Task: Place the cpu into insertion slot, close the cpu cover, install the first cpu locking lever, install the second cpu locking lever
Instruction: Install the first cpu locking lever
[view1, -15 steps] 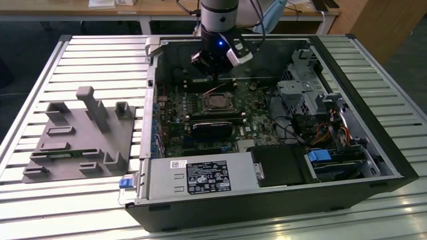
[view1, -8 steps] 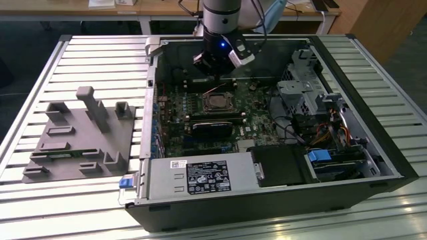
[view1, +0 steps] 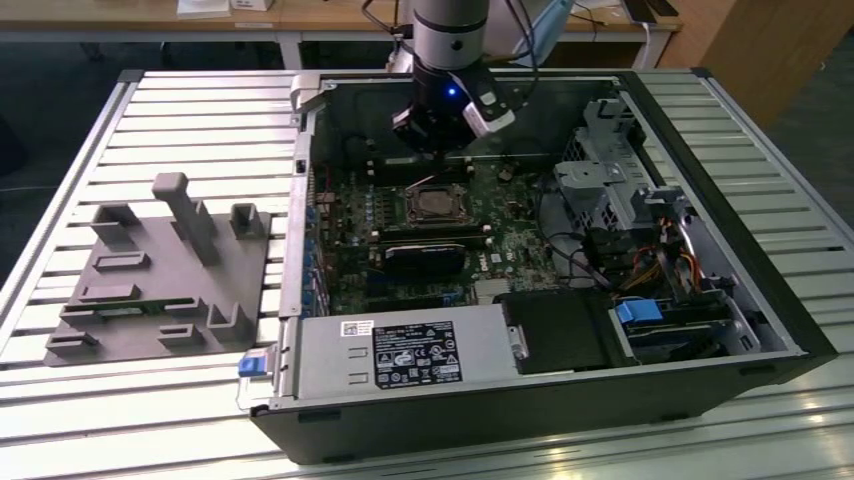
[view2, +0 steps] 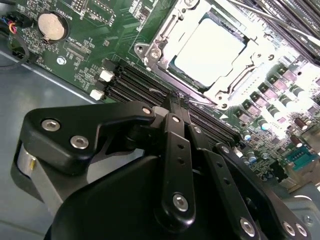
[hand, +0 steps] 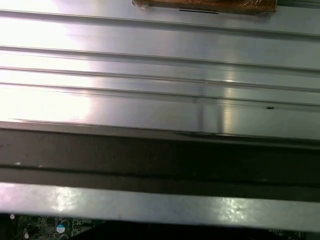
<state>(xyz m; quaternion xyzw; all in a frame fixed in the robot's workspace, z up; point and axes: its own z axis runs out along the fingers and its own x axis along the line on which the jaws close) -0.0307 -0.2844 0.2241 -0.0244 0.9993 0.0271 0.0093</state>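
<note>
**Gripper with fingers together just beside the covered socket**

In the exterior view we see the arm reaching down into the open computer case (view1: 534, 400), which lies on its side on the slatted metal table (view1: 187, 110). The gripper (view1: 427, 145) hangs over the far part of the green circuit board (view1: 514, 225). The insertion slot (view1: 434, 206) lies just in front of it, a little lower in that view.

In the second wrist view the gripper (view2: 175, 99) has its two black fingers (view2: 176, 145) brought together. We see no gap at the tips and nothing held between them. The tips stand over the row of long black memory slots (view2: 135, 82), right at the edge of the socket.

The cpu (view2: 210, 47) is seated in the socket and shines pale under the light. The cpu cover (view2: 165, 35) lies down around it, and the chip shows through its square window. Whether the thin locking levers along the frame are hooked, we cannot tell. A round coin battery (view2: 51, 26) sits on the board, well apart from the socket.

On the exterior view's left a grey fixture tray (view1: 147, 270) rests on the table beside the case.

The first wrist view looks across the table's bright slats (hand: 160, 70) and a dark band of the case wall (hand: 160, 160).
</note>
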